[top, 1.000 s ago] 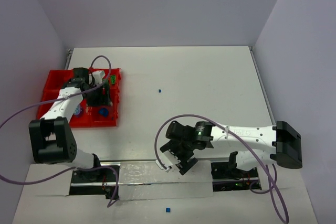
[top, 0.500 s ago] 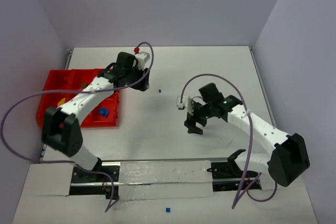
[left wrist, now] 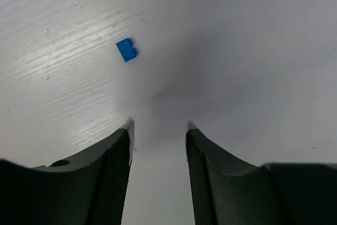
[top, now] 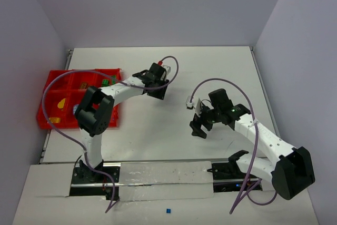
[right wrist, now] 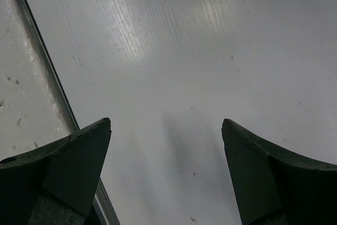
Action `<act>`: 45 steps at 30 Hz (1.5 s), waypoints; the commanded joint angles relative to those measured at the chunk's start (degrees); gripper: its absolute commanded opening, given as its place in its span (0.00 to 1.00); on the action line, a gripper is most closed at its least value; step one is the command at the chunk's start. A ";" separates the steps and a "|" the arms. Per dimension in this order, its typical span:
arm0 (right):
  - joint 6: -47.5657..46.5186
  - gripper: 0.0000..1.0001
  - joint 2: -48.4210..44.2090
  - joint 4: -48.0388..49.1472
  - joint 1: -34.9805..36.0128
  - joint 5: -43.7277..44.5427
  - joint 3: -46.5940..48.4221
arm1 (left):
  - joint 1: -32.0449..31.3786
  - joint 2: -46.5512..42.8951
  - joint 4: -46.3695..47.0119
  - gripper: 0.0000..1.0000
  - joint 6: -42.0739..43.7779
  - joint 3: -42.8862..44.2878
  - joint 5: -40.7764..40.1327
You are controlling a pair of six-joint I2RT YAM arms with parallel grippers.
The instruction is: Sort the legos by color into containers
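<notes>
The blue piece (left wrist: 126,50) lies loose on the counter (left wrist: 253,51), toward eleven o'clock from the left hand (left wrist: 158,127), which stands parted and empty. To take it cleanly, shift that way until the piece sits in the gap, then lower and close. In the top view, the red bins (top: 52,85) sit well apart at nine o'clock, a yellow piece (top: 62,104) inside. The right hand (top: 198,128), spread wide at four o'clock, blocks nothing.

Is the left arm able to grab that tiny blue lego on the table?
Probably yes. The left gripper is open right near the blue lego, with only bare table between them. In the wrist view the lego lies a bit left of the gap, so a small shift looks needed.
</notes>
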 commanded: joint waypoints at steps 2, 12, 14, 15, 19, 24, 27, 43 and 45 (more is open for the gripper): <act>4.42 0.93 -2.86 5.28 -0.09 1.94 -1.01 | -0.10 5.55 1.43 0.50 -4.95 7.91 -5.89; 5.02 0.94 -3.75 5.00 -0.51 2.26 -1.38 | -0.10 12.37 0.49 0.50 -5.39 14.33 -8.64; 4.83 0.94 -3.66 4.91 -0.59 2.43 -1.38 | -0.19 13.26 1.01 0.47 -5.62 14.53 -7.95; 4.67 0.94 -3.66 4.84 -0.60 2.44 -1.53 | -0.13 13.91 1.03 0.45 -5.65 14.91 -7.70; 4.13 0.94 -3.76 4.49 -0.67 2.69 -1.81 | -0.11 15.23 -0.14 0.32 -6.32 15.53 -7.13; 3.67 0.94 -3.92 4.21 -0.60 2.62 -2.12 | -0.15 15.37 -0.29 0.25 -6.58 13.23 -7.04; 3.50 0.94 -3.75 4.03 -0.69 2.35 -2.14 | -0.17 15.86 -0.85 0.15 -6.08 12.70 -6.54; -1.01 0.93 -3.69 -2.24 8.73 -0.81 3.63 | 13.89 -29.56 -6.65 0.00 8.16 -9.43 8.37; -0.85 0.93 -2.87 -1.60 11.81 -0.29 4.07 | 19.64 -33.60 -10.16 0.00 10.77 -12.37 10.44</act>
